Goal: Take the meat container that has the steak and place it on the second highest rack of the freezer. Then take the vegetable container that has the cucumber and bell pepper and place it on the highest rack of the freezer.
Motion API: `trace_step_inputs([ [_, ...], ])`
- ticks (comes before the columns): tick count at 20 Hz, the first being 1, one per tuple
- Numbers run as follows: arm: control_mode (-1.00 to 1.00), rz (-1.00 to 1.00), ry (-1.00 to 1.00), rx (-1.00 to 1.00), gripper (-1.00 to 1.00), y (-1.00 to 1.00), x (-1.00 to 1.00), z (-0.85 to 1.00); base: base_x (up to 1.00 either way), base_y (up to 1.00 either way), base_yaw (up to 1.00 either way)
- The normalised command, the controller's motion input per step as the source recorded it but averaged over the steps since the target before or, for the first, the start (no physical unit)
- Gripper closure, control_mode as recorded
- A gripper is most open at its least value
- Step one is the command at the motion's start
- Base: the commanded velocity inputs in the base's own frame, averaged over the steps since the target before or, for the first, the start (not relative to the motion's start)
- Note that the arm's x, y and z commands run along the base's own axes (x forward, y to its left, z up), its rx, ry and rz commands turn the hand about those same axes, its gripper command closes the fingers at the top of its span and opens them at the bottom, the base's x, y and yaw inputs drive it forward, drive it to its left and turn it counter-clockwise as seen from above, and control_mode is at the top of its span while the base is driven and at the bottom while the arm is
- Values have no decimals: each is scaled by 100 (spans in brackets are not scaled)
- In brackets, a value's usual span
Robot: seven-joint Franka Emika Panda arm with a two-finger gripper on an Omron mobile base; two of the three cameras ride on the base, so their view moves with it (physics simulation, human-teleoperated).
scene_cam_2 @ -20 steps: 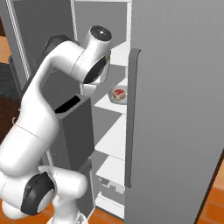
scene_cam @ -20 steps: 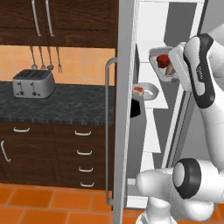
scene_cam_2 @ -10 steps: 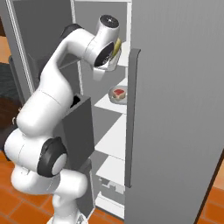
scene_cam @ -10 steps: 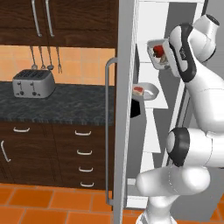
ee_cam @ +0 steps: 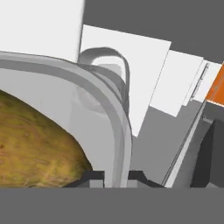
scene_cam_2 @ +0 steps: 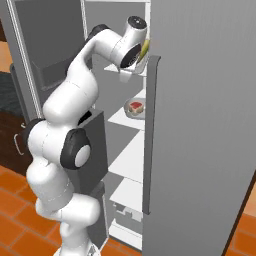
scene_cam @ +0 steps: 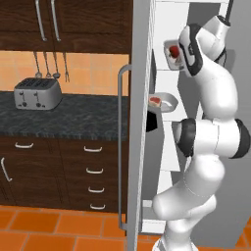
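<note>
We carry the vegetable tray (scene_cam: 172, 54) up to the top shelf of the open freezer (scene_cam_2: 131, 117), our tool (ee_cam: 116, 178) pinching the tray's grey rim between its two fingertips, as the hand view shows. The cucumber (ee_cam: 37, 146) lies inside, close against that rim, and in the left base view the red pepper (scene_cam: 174, 50) shows in the tray, which hangs tilted at the shelf's front edge. One shelf below, the meat tray (scene_cam_2: 135, 107) with the steak (scene_cam_2: 135, 106) sits in place, so we judge the first half of the job done. To finish well, we should level the tray before sliding it in, so neither vegetable rolls out, then push it far enough back that its whole base rests on the shelf, and lower it until it touches before the tool lets go. We should also draw the arm straight back out, clear of the door (scene_cam: 141, 122) and its long handle (scene_cam: 121, 147). Across the kitchen a toaster (scene_cam: 37, 93) stands on the dark worktop (scene_cam: 73, 115).
</note>
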Motion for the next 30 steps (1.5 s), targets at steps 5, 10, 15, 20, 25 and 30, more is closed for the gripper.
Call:
trace_step_inputs([
  [5,-100,-2,0,0,100,-22,97,0,0,0,0],
  [10,-100,-2,0,0,100,-16,90,0,0,0,0],
  [15,-100,-2,1,0,-100,-2,-5,-10,0,0,0],
  [20,-100,0,-21,1,-100,6,-84,0,0,0,0],
  [25,-100,0,-30,0,-100,44,-99,0,0,0,0],
  [30,-100,-3,-16,0,-100,69,-100,-6,0,0,0],
])
